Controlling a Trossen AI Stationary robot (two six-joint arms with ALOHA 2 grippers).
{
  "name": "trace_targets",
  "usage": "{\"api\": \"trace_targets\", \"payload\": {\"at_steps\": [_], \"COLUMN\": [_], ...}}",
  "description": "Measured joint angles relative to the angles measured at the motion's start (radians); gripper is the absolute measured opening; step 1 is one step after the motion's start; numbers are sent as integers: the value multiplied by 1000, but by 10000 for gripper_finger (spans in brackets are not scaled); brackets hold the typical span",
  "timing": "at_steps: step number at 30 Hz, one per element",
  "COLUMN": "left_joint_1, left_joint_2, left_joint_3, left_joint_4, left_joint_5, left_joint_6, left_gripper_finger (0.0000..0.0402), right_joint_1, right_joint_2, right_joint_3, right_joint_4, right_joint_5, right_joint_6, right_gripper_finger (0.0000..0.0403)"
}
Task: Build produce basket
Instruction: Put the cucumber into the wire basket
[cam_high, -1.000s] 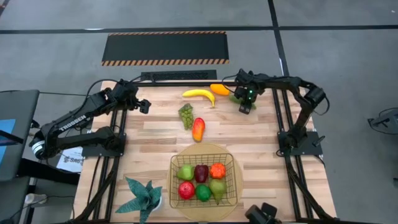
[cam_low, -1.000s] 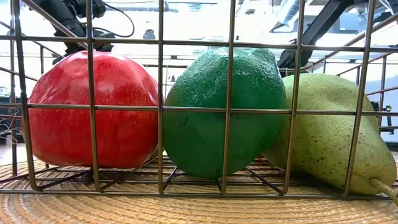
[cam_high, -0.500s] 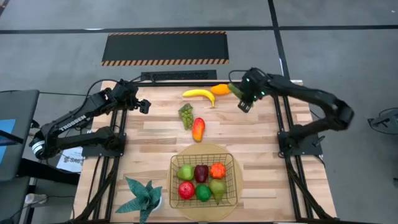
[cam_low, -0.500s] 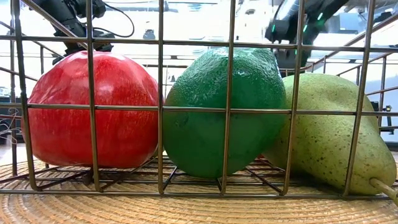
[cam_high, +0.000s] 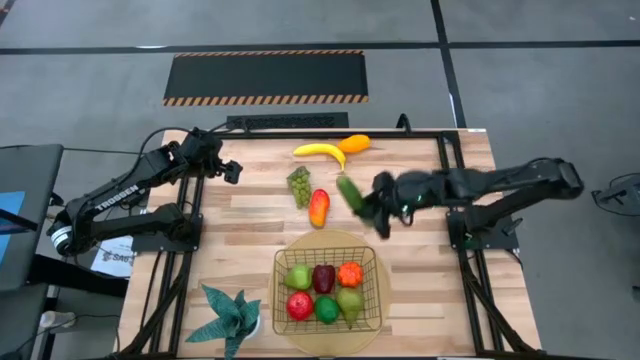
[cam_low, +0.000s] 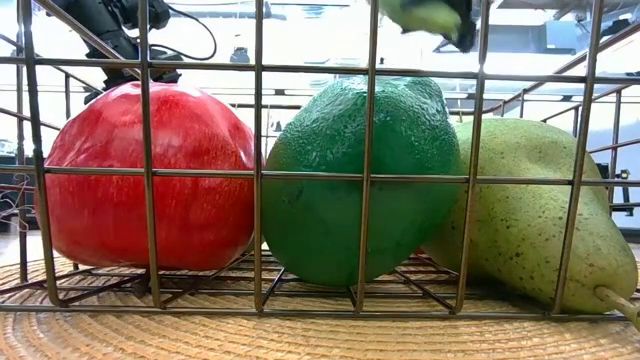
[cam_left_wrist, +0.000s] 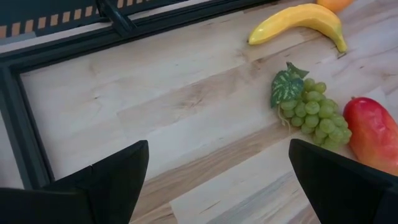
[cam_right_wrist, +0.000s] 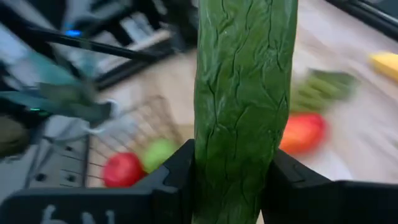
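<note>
Wooden tabletop here — the right gripper (cam_high: 372, 203) is carrying the cucumber (cam_high: 349, 190) clamped between its jaws, hanging above the boards near the basket (cam_high: 372, 262), probably heading for a drop-in. Left gripper (cam_high: 228, 168) is waiting at the far corner, jaws wide apart.

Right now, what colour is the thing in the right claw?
Dark green, wrinkled skin: the cucumber. Right wrist view shows it best.

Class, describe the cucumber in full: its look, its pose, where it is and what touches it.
The cucumber is dark green, long and wrinkled with a plastic look. The right gripper is shut on it, a dark finger pressing each side, and holds it clear of the table, tilted, to the right of the mango.
</note>
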Motion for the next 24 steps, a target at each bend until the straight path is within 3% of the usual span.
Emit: {"api": "trace_targets", "payload": {"at_steps": [8, 16, 24], "left_joint_1": [0, 0, 0], "left_joint_2": [0, 0, 0], "left_joint_3": [0, 0, 0], "left_joint_4": [-22, -41, -45], "left_joint_5": [25, 25, 26], "left_joint_6": [23, 27, 49], "left_gripper_finger": [374, 374, 374], "right_joint_1": [172, 256, 303], "right_joint_2": [251, 478, 651], "right_joint_3": [193, 454, 571], "right_joint_4": [-62, -319, -545], "right_joint_5": [21, 20, 13], "right_joint_6": [-27, -163, -272], "right_gripper_finger": [138, 143, 155]}}
